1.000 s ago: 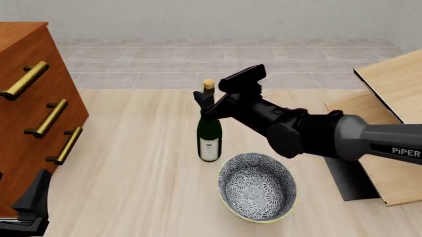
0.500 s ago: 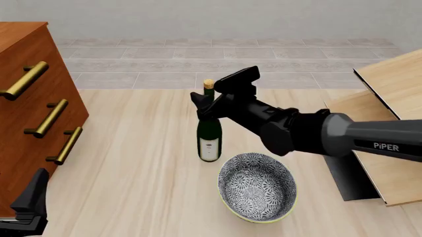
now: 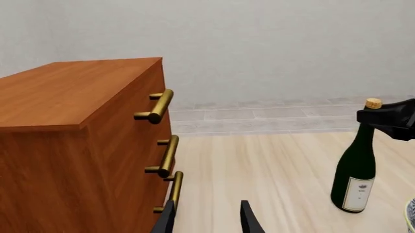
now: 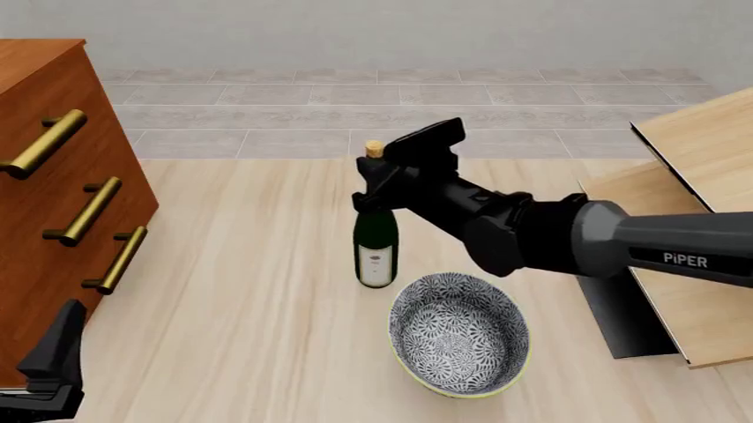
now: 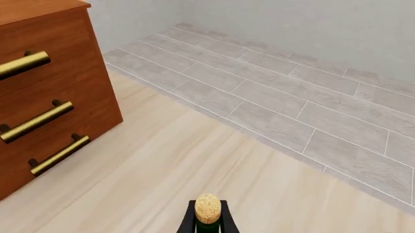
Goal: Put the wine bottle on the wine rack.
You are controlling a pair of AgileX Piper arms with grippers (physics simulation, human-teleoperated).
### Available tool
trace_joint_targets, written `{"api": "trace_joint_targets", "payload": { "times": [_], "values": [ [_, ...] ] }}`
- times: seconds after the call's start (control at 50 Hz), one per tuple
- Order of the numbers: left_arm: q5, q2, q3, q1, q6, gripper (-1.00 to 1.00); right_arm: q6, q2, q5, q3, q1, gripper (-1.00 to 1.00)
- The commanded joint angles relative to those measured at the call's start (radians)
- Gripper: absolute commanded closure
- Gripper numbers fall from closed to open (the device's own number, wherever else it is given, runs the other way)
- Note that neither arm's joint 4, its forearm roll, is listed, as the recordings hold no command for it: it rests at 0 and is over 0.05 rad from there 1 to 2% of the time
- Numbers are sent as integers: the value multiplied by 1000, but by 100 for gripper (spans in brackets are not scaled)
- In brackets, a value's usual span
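Note:
The wine bottle (image 4: 376,240) stands upright on the table, dark green with a tan cork and a white label. My right gripper (image 4: 373,187) is shut on its neck just below the cork. In the right wrist view the fingers (image 5: 188,224) press against both sides of the neck under the cork (image 5: 207,208). The bottle also shows in the left wrist view (image 3: 355,170). The wine rack (image 4: 697,167), pale wood boards on a black base plate, stands at the right edge. My left gripper (image 4: 53,368) is open and empty at the near left, its fingers (image 3: 167,219) spread apart.
A reddish-brown drawer cabinet (image 4: 53,203) with brass handles stands at the left, close to my left gripper. A patterned bowl (image 4: 459,333) sits just in front of the bottle, between it and the near edge. A tiled floor lies beyond the table.
The right gripper's fingers have closed in on the bottle's neck. The bottle has shifted very slightly to the right. The left arm has not moved.

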Motion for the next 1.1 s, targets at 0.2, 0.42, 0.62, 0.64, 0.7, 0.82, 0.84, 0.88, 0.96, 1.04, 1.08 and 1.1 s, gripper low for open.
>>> {"api": "trace_joint_targets", "payload": {
  "times": [0.2, 0.42, 0.62, 0.64, 0.7, 0.82, 0.84, 0.88, 0.96, 1.04, 1.08, 1.1],
  "values": [
    [-2, 0, -1, 4, -3, -100, 29, -37, -4, 8, -3, 100],
    [-9, 0, 2, 1, -11, -100, 3, -97, 48, -21, -9, 100],
    [-14, 0, 2, 4, -23, -100, -14, -139, 93, -51, -2, 100],
    [-15, 0, 2, 3, -20, -100, -15, -144, 98, -57, -5, 100],
    [-19, 0, 1, 7, -21, -100, -22, -159, 118, -72, -9, 100],
    [-22, 0, -1, 5, -27, -100, -32, -194, 155, -97, -23, 100],
    [-22, 0, 0, 5, -28, -100, -35, -200, 160, -99, -25, 100],
    [-24, 0, 0, 6, -30, -100, -41, -211, 170, -102, -31, 100],
    [-21, 0, 2, 4, -31, -100, -45, -229, 186, -105, -46, 100],
    [-22, 0, 2, 3, -34, -100, -76, -232, 210, -121, -70, 100],
    [-20, 0, 2, 3, -32, -100, -61, -245, 225, -133, -85, 100],
    [-20, 0, 2, 3, -32, -100, -61, -245, 225, -133, -85, 100]
  ]
}}
